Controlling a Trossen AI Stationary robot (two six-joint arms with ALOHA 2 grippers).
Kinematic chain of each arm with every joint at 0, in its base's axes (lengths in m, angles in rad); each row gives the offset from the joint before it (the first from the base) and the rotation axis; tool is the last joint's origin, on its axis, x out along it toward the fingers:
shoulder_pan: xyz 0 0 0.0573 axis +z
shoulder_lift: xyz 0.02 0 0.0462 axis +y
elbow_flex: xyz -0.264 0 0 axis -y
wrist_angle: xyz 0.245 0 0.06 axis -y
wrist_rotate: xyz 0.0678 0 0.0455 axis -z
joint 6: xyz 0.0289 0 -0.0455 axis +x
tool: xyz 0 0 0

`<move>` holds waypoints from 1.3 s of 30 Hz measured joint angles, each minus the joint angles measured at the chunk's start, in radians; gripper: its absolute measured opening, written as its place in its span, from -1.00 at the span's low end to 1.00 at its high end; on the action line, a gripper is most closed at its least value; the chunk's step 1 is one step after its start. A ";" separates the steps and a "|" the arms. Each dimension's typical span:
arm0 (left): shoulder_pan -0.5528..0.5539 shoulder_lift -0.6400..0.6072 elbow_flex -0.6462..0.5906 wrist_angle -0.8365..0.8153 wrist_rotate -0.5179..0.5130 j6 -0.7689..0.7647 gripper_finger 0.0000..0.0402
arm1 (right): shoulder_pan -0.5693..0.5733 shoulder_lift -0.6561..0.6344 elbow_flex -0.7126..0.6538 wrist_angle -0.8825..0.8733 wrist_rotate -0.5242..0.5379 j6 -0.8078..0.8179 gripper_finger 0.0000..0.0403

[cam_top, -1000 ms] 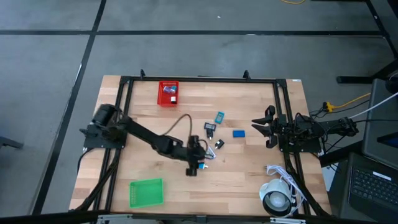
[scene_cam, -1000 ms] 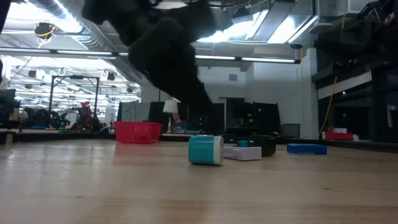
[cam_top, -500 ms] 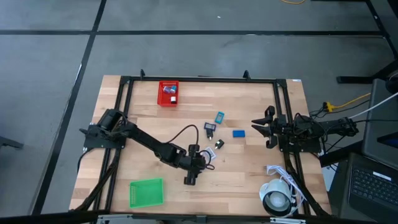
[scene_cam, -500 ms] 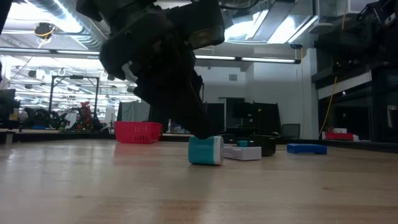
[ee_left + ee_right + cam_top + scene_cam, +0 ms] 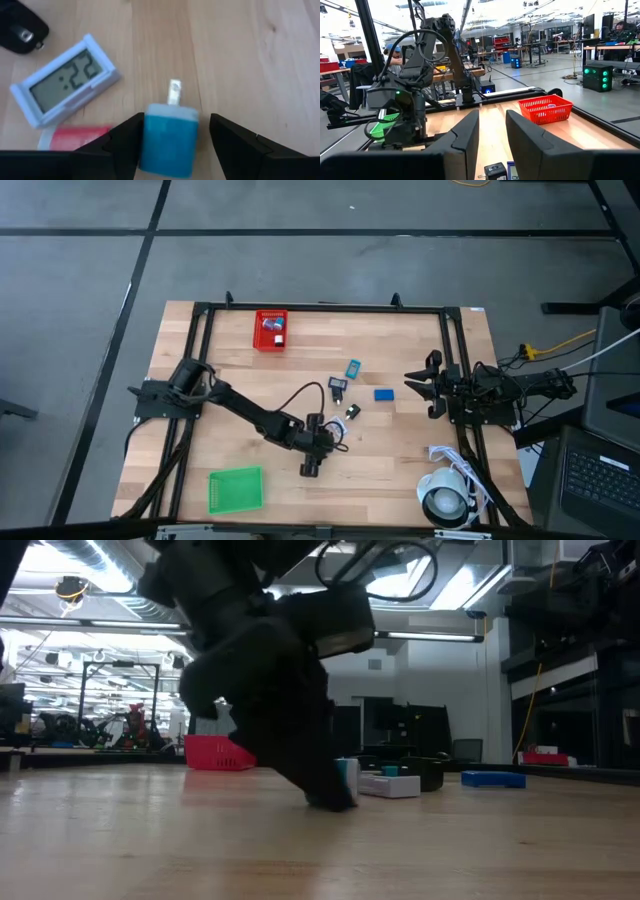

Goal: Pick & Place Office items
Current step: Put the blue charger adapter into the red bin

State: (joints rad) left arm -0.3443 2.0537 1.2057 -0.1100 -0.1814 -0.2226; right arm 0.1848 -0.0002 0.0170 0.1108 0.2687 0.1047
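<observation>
My left gripper point(image 5: 172, 145) is down at the wooden table near its middle, open. Its fingers stand on either side of a small blue block point(image 5: 169, 142), which lies flat with a metal prong point(image 5: 174, 92) pointing away. In the low view the gripper point(image 5: 325, 795) hides most of the block point(image 5: 348, 772). A white clock point(image 5: 65, 85), a pink-red piece point(image 5: 75, 137) and a black piece point(image 5: 20, 30) lie beside it. Farther on lie a teal piece point(image 5: 353, 368), a black piece point(image 5: 338, 385) and a flat blue one point(image 5: 384, 393). My right gripper point(image 5: 492, 135) waits at the right edge, narrowly open. My left gripper has one finger point(image 5: 127, 142) right up against the blue block's long side point(image 5: 146, 145); whether it touches, I cannot tell. The other finger point(image 5: 227, 142) stands apart from the opposite side. The fingers slant down from above and lie along the block, which rests flat on the table.
A red mesh bin point(image 5: 270, 330) with small pieces in it stands at the far side. A green bin point(image 5: 235, 488) sits at the near left. A white roll with cable point(image 5: 445, 500) lies at the near right. A black frame point(image 5: 320, 307) borders the table.
My left gripper has sunk to the table and shifted slightly toward the near edge, coming down over the blue block. In the low view it now covers most of the block, which has stayed in place.
</observation>
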 joint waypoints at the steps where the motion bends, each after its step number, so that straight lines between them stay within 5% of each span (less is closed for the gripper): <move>1: 0.000 0.001 0.000 0.014 0.000 0.001 0.08 | 0.000 0.000 0.000 0.000 0.000 0.000 -0.49; 8: 0.007 -0.035 -0.005 0.025 0.003 0.033 -0.34 | 0.000 0.000 0.000 0.000 0.000 0.000 -0.49; 15: 0.032 -0.100 -0.006 -0.029 -0.103 0.048 -0.34 | 0.000 0.000 0.000 0.000 0.000 0.000 -0.49; 25: 0.069 -0.374 -0.004 -0.035 -0.275 0.217 -0.34 | 0.000 0.000 0.000 -0.003 0.001 0.000 -0.49; 34: 0.194 -0.518 -0.022 -0.441 -0.698 0.165 -0.34 | 0.000 0.000 0.000 -0.008 0.000 0.001 -0.49; 39: 0.307 -0.583 -0.180 -0.261 -0.663 0.189 -0.34 | 0.000 0.000 0.000 -0.011 -0.022 0.003 -0.49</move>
State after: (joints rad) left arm -0.0372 1.4702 1.0259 -0.3715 -0.8447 -0.0334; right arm 0.1848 -0.0002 0.0170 0.1001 0.2466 0.1081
